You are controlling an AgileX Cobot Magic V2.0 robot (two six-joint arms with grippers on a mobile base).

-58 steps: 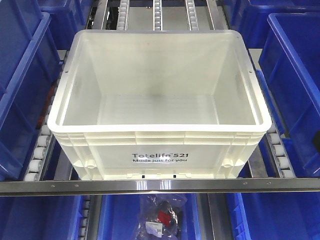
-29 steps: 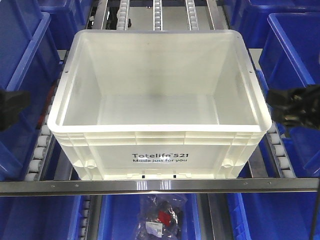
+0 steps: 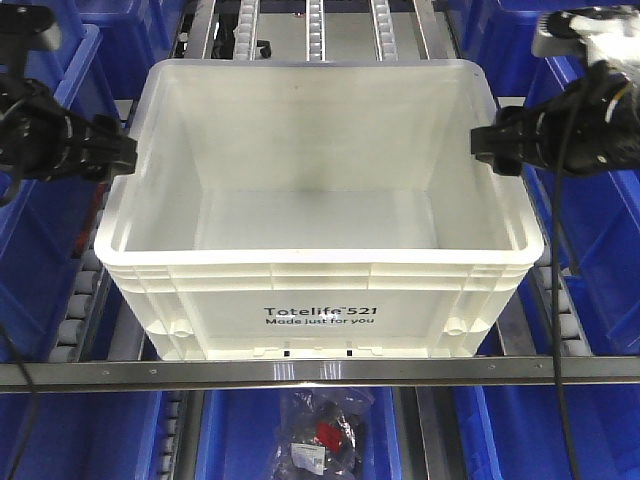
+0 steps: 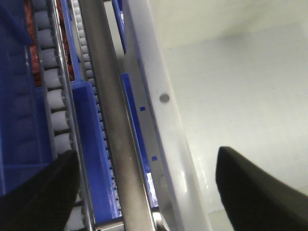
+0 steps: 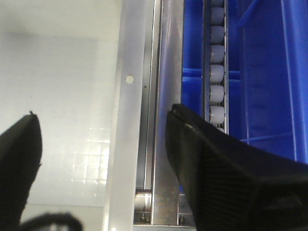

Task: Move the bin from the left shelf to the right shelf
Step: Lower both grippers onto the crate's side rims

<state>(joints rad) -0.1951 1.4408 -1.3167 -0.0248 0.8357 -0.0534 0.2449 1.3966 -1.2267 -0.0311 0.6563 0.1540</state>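
Observation:
The white bin (image 3: 320, 300), printed "Totelife 521", sits empty on the roller shelf in the middle of the front view. My left gripper (image 3: 118, 156) is at its left rim and my right gripper (image 3: 487, 144) is at its right rim. In the left wrist view my left gripper (image 4: 149, 187) is open, one finger (image 4: 38, 197) outside and one (image 4: 260, 192) inside the bin's rim (image 4: 161, 120). In the right wrist view my right gripper (image 5: 103, 168) is open astride the rim (image 5: 127, 96), with its outer finger (image 5: 226, 178) over the steel rail. Neither gripper holds the rim.
Blue bins stand close on the left (image 3: 40, 230) and right (image 3: 590, 180). Roller tracks (image 3: 75, 310) run beside the white bin. A steel rail (image 3: 320, 372) crosses in front. A lower blue bin holds a bagged item (image 3: 320, 435).
Both grippers showed at the edges of the front view a second ago. Both grippers have come up from the sides and moved inward to the bin's left and right rims. The bin has not moved.

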